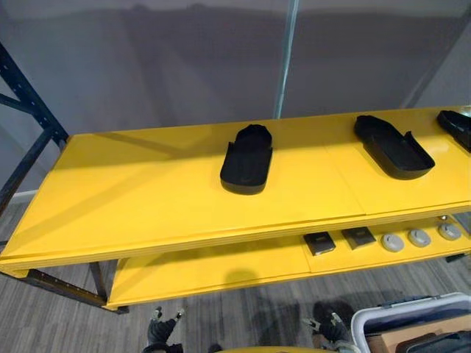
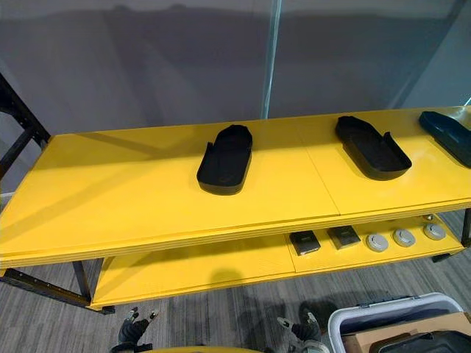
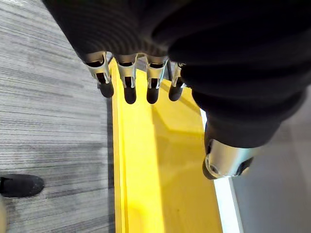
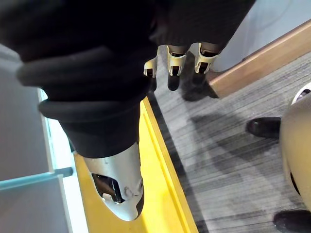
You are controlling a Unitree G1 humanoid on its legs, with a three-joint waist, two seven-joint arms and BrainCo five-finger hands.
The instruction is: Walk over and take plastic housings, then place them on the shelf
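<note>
Plastic housings (image 1: pixel 246 158), three in all and black, lie well apart on the yellow top board (image 1: pixel 147 191) of the shelf. One is at the centre of the frame, a second (image 1: pixel 394 145) is to its right, and a third (image 1: pixel 456 126) is cut off by the right edge. Each rests flat with its hollow side up.

Below, toward the lower right of the frame, the yellow lower board (image 1: pixel 206 268) carries two dark square parts (image 1: pixel 319 243) side by side and a row of three round grey discs (image 1: pixel 419 237) to their right. A dark metal upright (image 1: pixel 26 95) stands at the left edge. A white-rimmed bin (image 1: pixel 360 320) sits on the grey floor (image 1: pixel 243 309) in the lower right corner.

The left hand (image 3: pixel 129 77) hangs over the edge of a yellow board, its fingers straight and side by side and its thumb (image 3: pixel 226 162) held apart, with nothing in its grasp. The right hand (image 4: pixel 174 60) likewise hangs beside a yellow board edge, its fingers straight, its thumb (image 4: pixel 119 184) out to one side, and it is empty.
</note>
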